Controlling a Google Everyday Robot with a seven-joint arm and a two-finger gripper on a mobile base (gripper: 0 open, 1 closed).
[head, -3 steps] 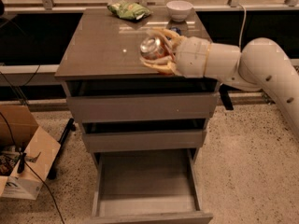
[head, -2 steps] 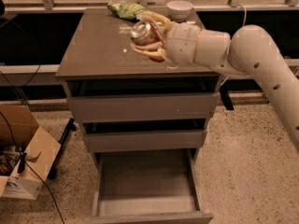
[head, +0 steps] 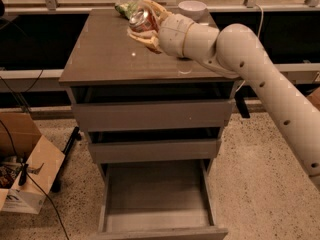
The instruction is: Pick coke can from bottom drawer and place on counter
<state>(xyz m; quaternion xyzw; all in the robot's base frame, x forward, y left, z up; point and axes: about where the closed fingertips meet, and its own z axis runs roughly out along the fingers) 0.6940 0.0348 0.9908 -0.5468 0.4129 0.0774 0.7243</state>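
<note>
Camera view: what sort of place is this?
Probably a robot test lab, not a home: a lone grey-brown three-drawer cabinet on speckled floor, an open cardboard box, and the cream two-finger gripper holding a small red coke can above the glossy counter.

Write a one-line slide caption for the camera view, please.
The gripper holds the coke can over the back of the counter, with the bottom drawer open below.
</note>
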